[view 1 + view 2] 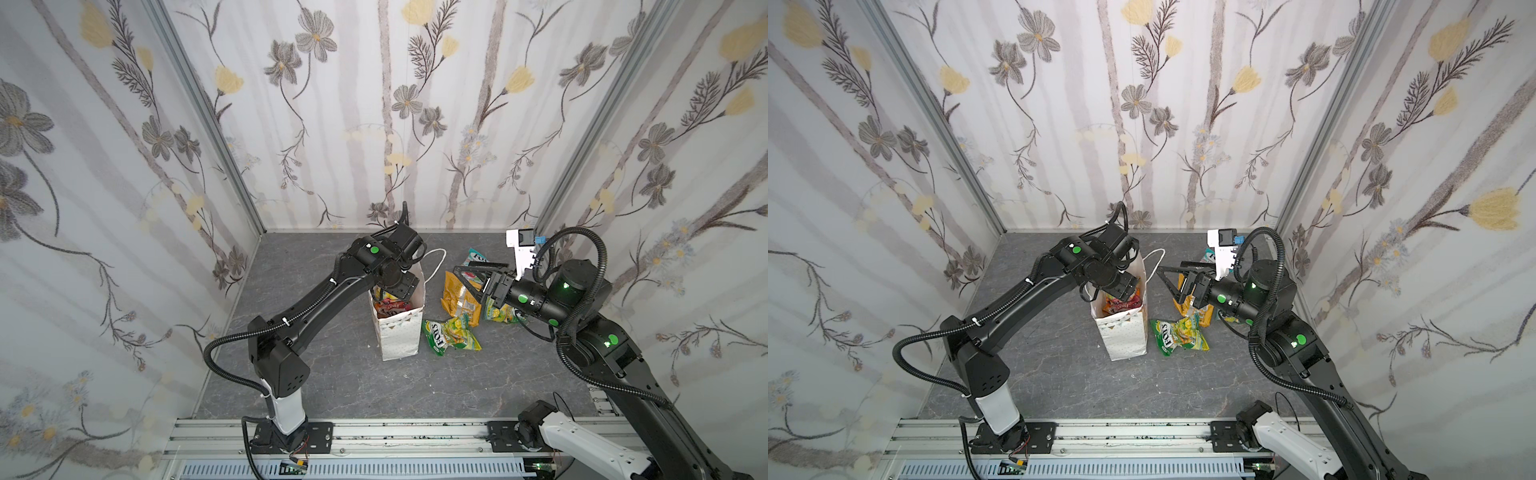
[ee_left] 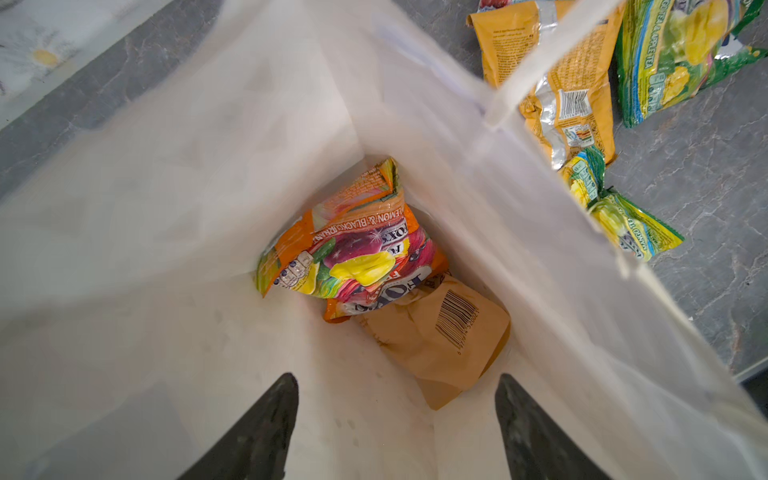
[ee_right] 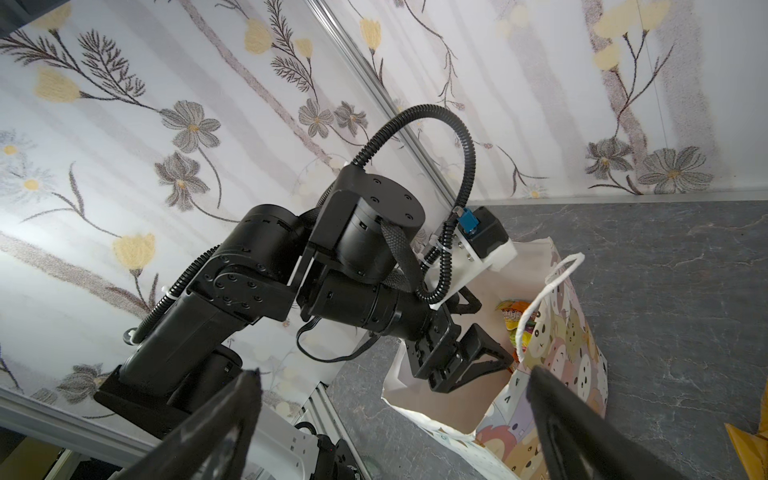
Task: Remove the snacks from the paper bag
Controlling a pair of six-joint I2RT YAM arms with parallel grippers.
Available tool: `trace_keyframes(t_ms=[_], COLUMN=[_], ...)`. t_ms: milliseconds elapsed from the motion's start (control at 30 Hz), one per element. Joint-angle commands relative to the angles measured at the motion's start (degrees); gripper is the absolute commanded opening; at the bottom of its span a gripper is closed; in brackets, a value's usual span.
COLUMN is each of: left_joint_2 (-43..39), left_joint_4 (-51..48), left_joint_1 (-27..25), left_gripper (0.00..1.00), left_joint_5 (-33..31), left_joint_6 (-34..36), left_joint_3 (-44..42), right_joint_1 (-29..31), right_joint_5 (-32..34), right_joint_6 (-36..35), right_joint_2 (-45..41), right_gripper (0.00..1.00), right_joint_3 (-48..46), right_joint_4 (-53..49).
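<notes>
Poised the left gripper (image 2: 397,378), spread and empty, at the mouth of the upright paper bag (image 1: 399,340); held the right gripper (image 3: 392,374) wide, empty, nearby. Found snacks (image 2: 357,253) inside, other packets (image 1: 451,334) on the table (image 1: 332,374) alongside.

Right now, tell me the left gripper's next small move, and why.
Probably lower the left gripper deeper into the paper bag and close on the orange FOX'S packet. The gripper sits in the bag's mouth, jaws open and empty, and that packet lies topmost, on a tan pouch at the bottom.
</notes>
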Motion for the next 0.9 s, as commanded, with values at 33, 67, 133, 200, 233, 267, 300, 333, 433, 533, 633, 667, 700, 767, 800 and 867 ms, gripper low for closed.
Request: trace_keyframes(t_ms=[33, 67, 133, 200, 233, 267, 300, 333, 433, 533, 633, 667, 700, 767, 800, 867], left_joint_2=[0.14, 0.25, 0.34, 0.18, 0.09, 0.05, 0.07, 0.34, 1.18, 1.76, 2.01, 2.22, 2.44, 2.68, 2.93, 3.27], left_joint_4=[2.75, 3.04, 3.64, 4.72, 5.28, 5.93, 6.41, 6.69, 7.13, 8.81, 11.78, 12.43, 13.31, 14.89, 15.81, 17.34], left_joint_1=[0.28, 0.32, 0.47, 0.58, 0.54, 0.63, 0.61, 0.75, 0.85, 1.0, 1.07, 1.08, 1.16, 1.23, 1.06, 1.2], left_gripper=[0.76, 0.76, 0.75, 0.75, 0.75, 0.75, 0.75, 0.75, 0.75, 0.77, 0.78, 0.79, 0.79, 0.8, 0.8, 0.8], left_joint_5=[1.69, 1.88, 1.97, 2.06, 2.06, 2.23, 2.32, 2.41, 1.37, 0.36, -0.93, -0.93, -0.86, -0.76, -0.75, -0.88], left_joint_6=[-1.09, -1.29, -1.68, -2.18, -2.4, -2.61, -2.69, -2.87, -3.09, -3.28, -3.72, -3.88, -3.99, -4.33, -4.56, -4.93], left_joint_3=[-2.13, -2.66, -3.76, -5.14, -6.02, -6.73, -7.45, -8.01, -9.06, -10.74, -13.23, -13.86, -14.63, -16.24, -17.1, -18.61], right_joint_1=[0.29, 0.26, 0.37, 0.4, 0.41, 0.41, 0.41, 0.35, 0.39, 0.41, 0.37, 0.43, 0.46, 0.35, 0.42, 0.44], right_joint_5=[0.76, 0.76, 0.85, 0.89, 0.94, 1.02, 1.11, 1.16, 1.13, 1.11, 1.11, 1.19, 1.41, 1.7, 1.94, 2.32], right_joint_6=[-0.84, -0.86, -1.02, -1.14, -1.2, -1.21, -1.26, -1.34, -1.41, -1.38, -1.45, -1.53, -1.59, -1.86, -1.99, -2.14], right_joint_2=[0.34, 0.29, 0.42, 0.41, 0.45, 0.41, 0.44, 0.44, 0.52, 0.46, 0.54, 0.54, 0.52, 0.48, 0.39, 0.47], right_gripper=[0.99, 0.99, 0.99, 0.99, 0.99, 0.99, 0.99, 0.99, 0.99, 0.99, 0.99, 0.99, 0.99, 0.99, 0.99, 0.99], right_joint_3=[0.32, 0.28, 0.25, 0.26, 0.19, 0.15, 0.14, 0.19, 0.19, 0.11, -0.03, -0.08, -0.14, -0.09, -0.07, -0.07], right_joint_4=[-0.37, -0.47, -0.69, -0.86, -0.86, -1.04, -1.12, -1.14, -1.12, -1.21, -1.33, -1.45, -1.64, -1.99, -2.22, -2.6])
